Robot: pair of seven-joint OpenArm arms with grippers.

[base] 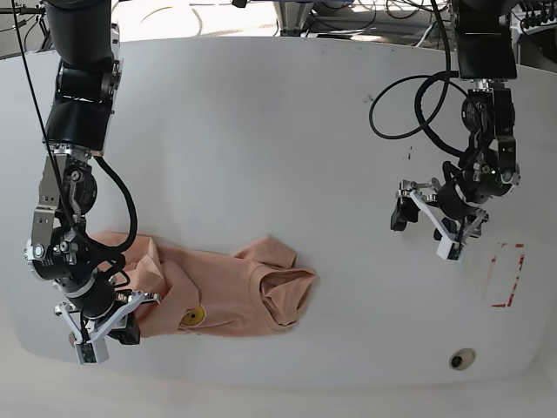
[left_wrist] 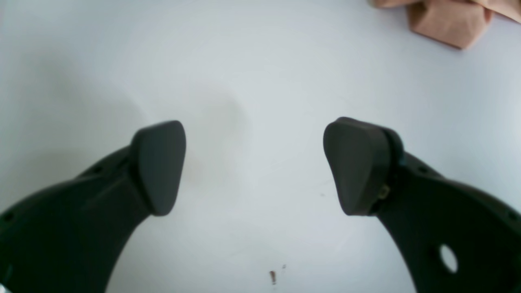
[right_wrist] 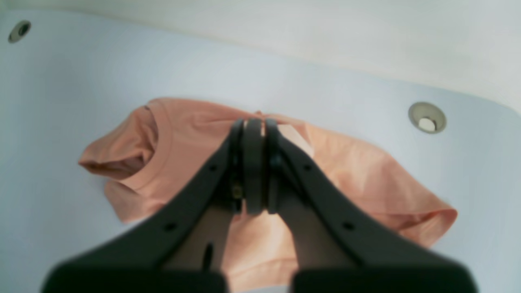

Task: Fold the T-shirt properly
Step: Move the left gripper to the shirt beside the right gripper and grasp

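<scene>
While lying bunched on the white desk (base: 278, 113) at the lower left of the base view, the T-shirt (base: 218, 292) runs its long axis left to right across the frame. Collar end toward the right, with a sleeve folded over beside the neckline; hem end toward the left, under the right gripper (base: 130, 309). Yellow emblem (base: 198, 316) facing up near the lower edge of the cloth.

Right arm reaching down the left edge of the base view, wrist bent so the fingers slant down, well above the shirt. From the right wrist view, fingers (right_wrist: 254, 162) pressed together with peach fabric on both sides and below them; whether a fold is pinched between them, hard to tell. Ribbed collar (right_wrist: 163, 134) to the upper left there, cloth spreading out to the lower right.

Left arm hanging from the upper right of the base view, cable looped beside it, left gripper (base: 431, 219) over bare desk well apart from the shirt. Fingers (left_wrist: 158, 167) spread wide apart in the left wrist view, nothing between them, only a corner of peach cloth at the upper right of that frame. Red tape outline (base: 507, 274) at the right, round grommet (base: 461, 358) below it.
</scene>
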